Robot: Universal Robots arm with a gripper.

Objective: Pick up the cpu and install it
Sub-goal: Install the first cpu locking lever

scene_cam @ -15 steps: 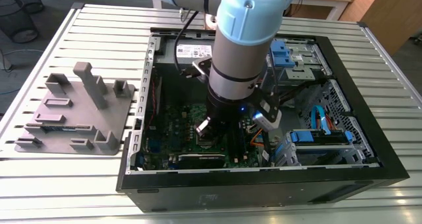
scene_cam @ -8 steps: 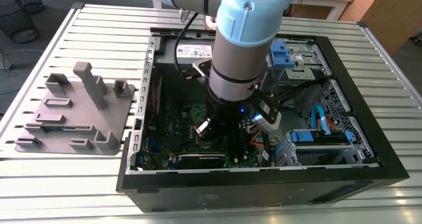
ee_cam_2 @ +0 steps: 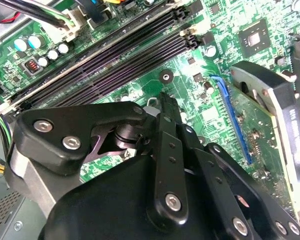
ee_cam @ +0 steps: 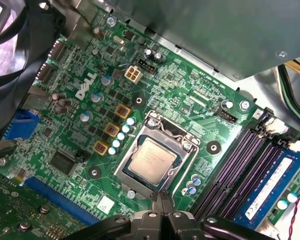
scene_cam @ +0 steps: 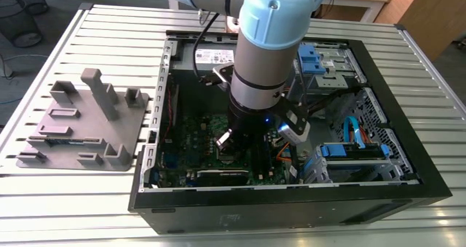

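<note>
Nearest the lens in both wrist views is the black gripper (ee_cam: 162, 207), its fingers (ee_cam: 166, 200) pressed together to a narrow tip with nothing between them, clenched on empty air just beside the socket frame (ee_cam: 155, 155).

Taking the exterior view from its left: a grey moulded tray (scene_cam: 80, 124) with upright posts stands on the slatted metal surface (scene_cam: 51, 203), well apart from the socket frame. Next comes the open computer case (scene_cam: 291, 203), with the green motherboard (scene_cam: 193, 130) lying flat inside. The arm (scene_cam: 262, 67) reaches straight down into the case over the board. Further toward that view's right are blue drive brackets (scene_cam: 309, 59), well apart from the socket frame.

The cpu (ee_cam: 152, 159) sits inside the socket frame with its silver top showing. In the first wrist view it looks square to the frame, with the frame's edges around it. The dark memory slots (ee_cam: 240, 170) run just beside the socket frame.

The chip appears placed, so the risk now lies in the closed tip so near it. A press that lands on the chip off-centre could tilt it and bend the socket contacts. A sideways drift could knock the small capacitors (ee_cam: 121, 136) beside the socket frame or catch its edge.
</note>
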